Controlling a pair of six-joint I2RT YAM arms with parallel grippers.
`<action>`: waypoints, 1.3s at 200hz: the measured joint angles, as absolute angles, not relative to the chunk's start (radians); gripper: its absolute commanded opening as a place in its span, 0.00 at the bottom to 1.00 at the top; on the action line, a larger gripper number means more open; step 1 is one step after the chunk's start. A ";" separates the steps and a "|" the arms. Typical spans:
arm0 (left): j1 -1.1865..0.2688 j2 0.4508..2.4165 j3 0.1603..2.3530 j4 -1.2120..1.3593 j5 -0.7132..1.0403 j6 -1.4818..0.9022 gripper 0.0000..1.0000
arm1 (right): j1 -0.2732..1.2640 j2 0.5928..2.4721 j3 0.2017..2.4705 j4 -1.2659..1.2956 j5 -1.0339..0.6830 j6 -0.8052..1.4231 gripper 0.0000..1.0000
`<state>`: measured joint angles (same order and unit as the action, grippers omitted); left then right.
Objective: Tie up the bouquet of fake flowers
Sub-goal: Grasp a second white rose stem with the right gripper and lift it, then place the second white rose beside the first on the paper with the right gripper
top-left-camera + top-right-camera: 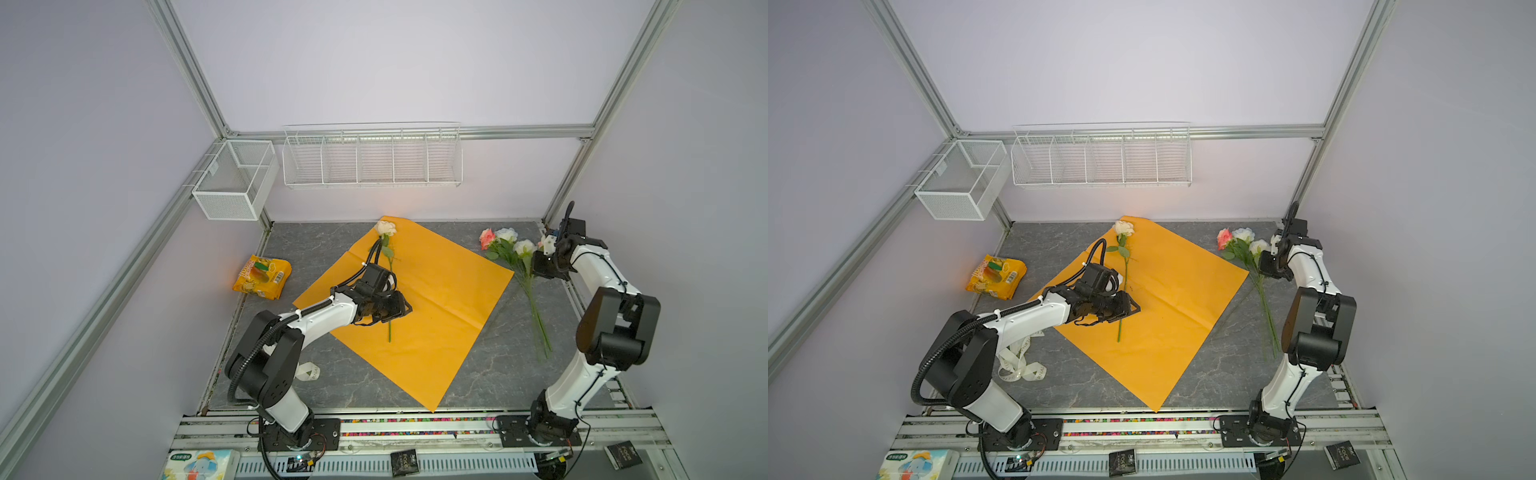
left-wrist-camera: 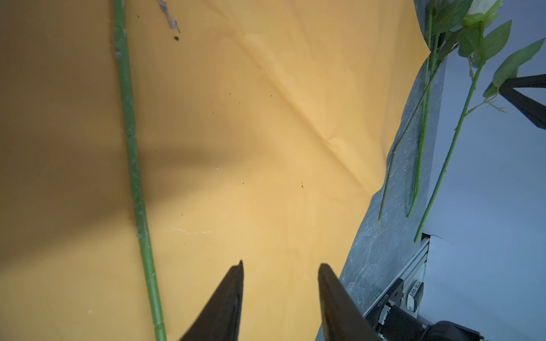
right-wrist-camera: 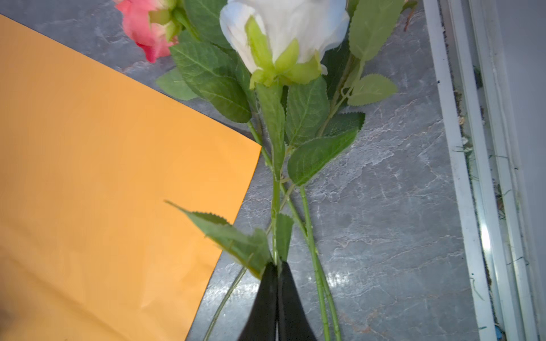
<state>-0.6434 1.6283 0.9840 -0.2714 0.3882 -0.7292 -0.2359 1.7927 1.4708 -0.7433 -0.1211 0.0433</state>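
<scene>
The left gripper (image 2: 280, 264) stands partly open. Its 2 black fingers (image 2: 230, 298) are apart with nothing between them, and it hovers low over the orange paper (image 2: 266, 118). It touches no flower. The green stem (image 2: 130, 141) of the cream rose (image 1: 385, 228) lies just beside it on the paper.

The right gripper (image 3: 277, 264) is closed tight, its tips pinching the thin stem of the white rose (image 3: 283, 32), just where a leaf (image 3: 233, 236) branches off. In the left wrist view that rose seems lifted clear of the table, though the angle is too poor to be sure.

The fake flowers are not gathered. The cream rose lies alone on the orange paper, head toward the back wall and stem pointing to the front. The other 4 form a loose bunch (image 1: 505, 245) on the grey table (image 3: 384, 206), just off the right corner of the paper. Among them a pink rose (image 3: 147, 32) and 2 pale roses point toward the back wall. Their leaves overlap and their long stems run forward, crossing one another. No tie is on them.

A yellow snack bag (image 1: 262, 276) sits well apart at the left edge. A cream ribbon (image 1: 1021, 365) lies by the base of the left arm.
</scene>
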 measured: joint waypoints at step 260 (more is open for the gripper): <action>-0.340 1.004 0.749 -0.494 0.124 -0.722 0.48 | 0.472 2.229 2.122 -0.580 -0.318 0.149 0.07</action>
<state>-0.3401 1.0042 0.7486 -0.4942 0.1238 -0.7216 0.4725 2.2288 2.1220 -0.5797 -0.3176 0.1493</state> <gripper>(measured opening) 0.484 0.067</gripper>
